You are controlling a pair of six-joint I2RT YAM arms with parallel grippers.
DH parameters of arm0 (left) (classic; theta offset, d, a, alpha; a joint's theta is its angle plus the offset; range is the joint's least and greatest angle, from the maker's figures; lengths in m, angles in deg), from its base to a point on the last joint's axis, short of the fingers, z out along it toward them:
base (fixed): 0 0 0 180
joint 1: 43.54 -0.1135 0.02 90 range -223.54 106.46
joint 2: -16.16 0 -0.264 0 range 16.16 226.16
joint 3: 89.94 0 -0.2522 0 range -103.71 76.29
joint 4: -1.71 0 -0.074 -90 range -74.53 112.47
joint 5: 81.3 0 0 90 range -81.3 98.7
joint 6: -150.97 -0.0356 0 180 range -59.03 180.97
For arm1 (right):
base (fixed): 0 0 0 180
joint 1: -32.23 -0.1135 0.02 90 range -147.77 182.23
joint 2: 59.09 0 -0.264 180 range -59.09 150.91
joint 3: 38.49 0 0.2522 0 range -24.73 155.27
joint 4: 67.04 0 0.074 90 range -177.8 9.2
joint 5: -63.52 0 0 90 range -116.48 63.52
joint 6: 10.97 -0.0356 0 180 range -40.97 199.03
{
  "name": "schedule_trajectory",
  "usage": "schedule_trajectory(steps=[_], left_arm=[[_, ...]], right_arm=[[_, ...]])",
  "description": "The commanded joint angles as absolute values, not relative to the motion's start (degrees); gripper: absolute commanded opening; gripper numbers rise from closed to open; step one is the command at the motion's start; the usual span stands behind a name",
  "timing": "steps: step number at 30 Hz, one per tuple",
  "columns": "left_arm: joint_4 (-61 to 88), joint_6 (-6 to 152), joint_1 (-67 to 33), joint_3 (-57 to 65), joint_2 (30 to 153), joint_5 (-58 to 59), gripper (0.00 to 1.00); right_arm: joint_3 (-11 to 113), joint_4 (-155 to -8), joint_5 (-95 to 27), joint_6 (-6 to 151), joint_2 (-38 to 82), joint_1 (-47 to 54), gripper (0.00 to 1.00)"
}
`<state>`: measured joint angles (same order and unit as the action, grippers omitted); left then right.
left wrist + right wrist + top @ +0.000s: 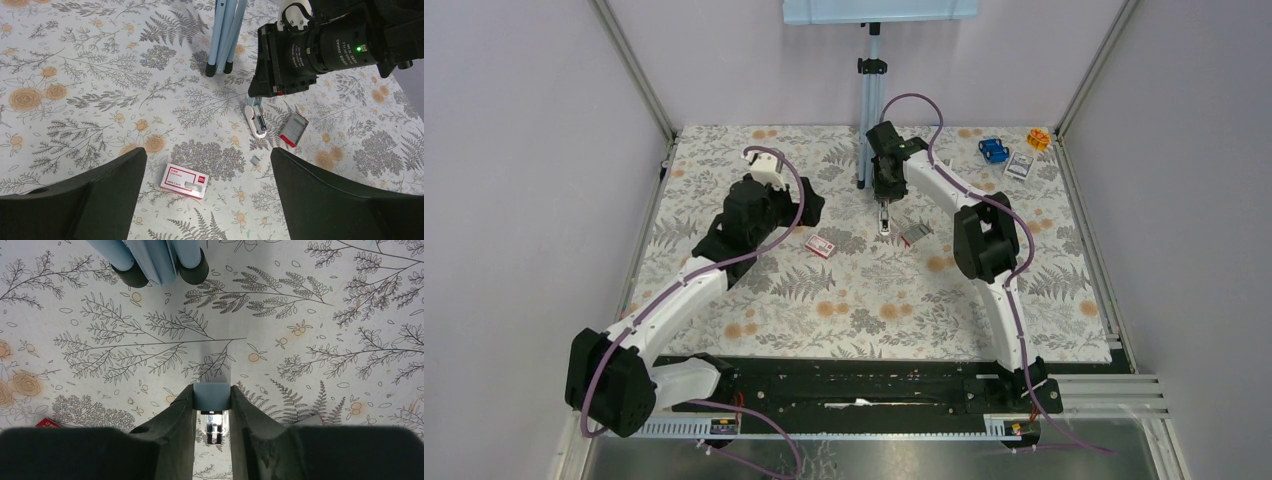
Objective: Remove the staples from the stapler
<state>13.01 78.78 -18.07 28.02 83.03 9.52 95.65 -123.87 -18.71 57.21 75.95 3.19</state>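
On floral cloth [874, 300] between lilac walls [524, 200], the right gripper [212, 395] clamps the stapler [256, 119].

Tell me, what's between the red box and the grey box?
A tiny silvery strip, probably the staples, lying loose; the left wrist view shows it.

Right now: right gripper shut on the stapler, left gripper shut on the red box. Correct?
No. The left gripper is open and empty; the left wrist view shows the red box lying free on the table below it. The right gripper is indeed shut on the stapler.
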Motion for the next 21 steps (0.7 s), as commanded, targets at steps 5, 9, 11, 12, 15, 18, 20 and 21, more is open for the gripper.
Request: schedule_trajectory(steps=[5,9,11,12,15,18,20,21], left_arm=[[13.2,78.6,-18.3,24.4,84.3,9.0,0.99],[13.6,78.5,-18.4,24.1,84.5,9.1,0.99],[13.9,78.4,-18.3,24.0,84.8,9.2,0.99],[13.9,78.4,-18.3,23.9,84.8,9.1,0.99],[14.2,78.3,-18.3,23.7,84.8,9.2,0.99],[14.3,78.2,-18.3,23.7,84.7,9.5,0.99],[14.3,78.1,-18.3,23.7,84.8,9.6,0.99],[14.4,78.0,-18.3,23.5,84.9,9.6,0.99]], right_arm=[[98.8,-124.9,-17.8,57.0,76.2,3.4,0.37],[98.7,-124.8,-18.3,57.0,76.2,3.4,0.41],[98.6,-124.7,-18.5,57.0,76.1,3.5,0.43],[98.6,-124.6,-18.6,57.0,76.1,3.4,0.44],[98.5,-124.6,-19.2,56.9,75.4,3.5,0.45],[96.9,-123.3,-19.4,56.7,72.6,3.8,0.47],[95.1,-122.1,-21.2,56.3,69.9,4.8,0.49],[93.4,-121.2,-22.4,55.9,68.1,5.6,0.49]])
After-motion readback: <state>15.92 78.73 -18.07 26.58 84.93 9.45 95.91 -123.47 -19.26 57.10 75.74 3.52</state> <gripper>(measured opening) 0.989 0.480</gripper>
